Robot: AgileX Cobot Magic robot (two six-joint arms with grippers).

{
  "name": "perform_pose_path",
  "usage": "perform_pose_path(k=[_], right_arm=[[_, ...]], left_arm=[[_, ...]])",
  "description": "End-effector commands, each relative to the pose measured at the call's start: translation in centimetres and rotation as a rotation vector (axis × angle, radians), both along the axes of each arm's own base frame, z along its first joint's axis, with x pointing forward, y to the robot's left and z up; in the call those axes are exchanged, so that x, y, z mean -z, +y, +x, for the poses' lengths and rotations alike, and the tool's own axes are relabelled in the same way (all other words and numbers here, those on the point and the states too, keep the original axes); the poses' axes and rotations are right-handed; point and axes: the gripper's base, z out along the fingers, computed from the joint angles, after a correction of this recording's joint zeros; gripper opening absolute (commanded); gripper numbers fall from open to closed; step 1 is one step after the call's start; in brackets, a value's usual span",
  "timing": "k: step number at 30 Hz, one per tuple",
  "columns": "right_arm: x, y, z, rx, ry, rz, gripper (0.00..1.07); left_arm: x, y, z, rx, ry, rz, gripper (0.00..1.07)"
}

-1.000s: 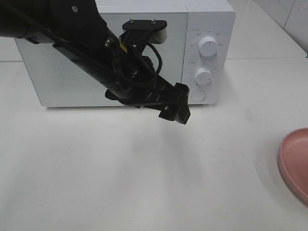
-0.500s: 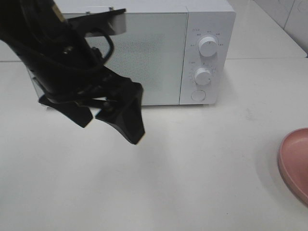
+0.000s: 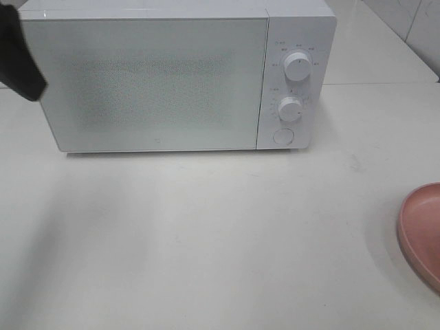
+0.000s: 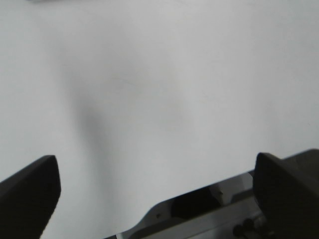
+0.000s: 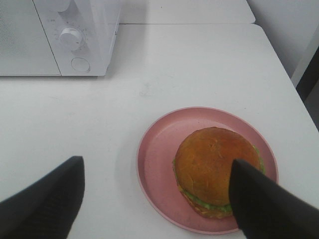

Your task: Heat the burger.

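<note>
The burger, a golden-brown bun with green lettuce at its edge, sits on the pink plate in the right wrist view. My right gripper hangs open above the plate. One finger overlaps the burger's side in the picture, and nothing is held. In the exterior view only the plate's rim shows at the right edge, and the burger is out of that view. My left gripper is open over bare table. Just a dark tip of the left gripper's arm shows at the exterior view's far left.
A white microwave stands at the back of the table with its door shut. Two knobs and a round button are on its right panel. The table's right edge runs close to the plate.
My left arm has swung from in front of the microwave door to the far left, nearly out of the exterior view. The plate has not moved.
</note>
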Motion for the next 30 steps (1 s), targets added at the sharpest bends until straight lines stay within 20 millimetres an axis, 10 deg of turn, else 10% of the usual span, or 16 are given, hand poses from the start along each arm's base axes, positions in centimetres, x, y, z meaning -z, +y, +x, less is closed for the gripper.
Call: perform_pose_path(k=[1,9,30], right_arm=[[0.1,0.0,-0.4,-0.008,-0.024,-0.007,0.76],[0.1,0.0,-0.4,-0.008,-0.024,-0.007,0.76],[0.1,0.0,-0.4,-0.008,-0.024,-0.007,0.76]], left_arm=[[-0.4,2.2,-2.1,-0.059,0.053,0.05,0.98],[0.2,7.2,-9.5,-0.28,-0.063,0.126,0.98],[7.4,7.2,-18.4,-0.313,-0.328,0.088,0.98]])
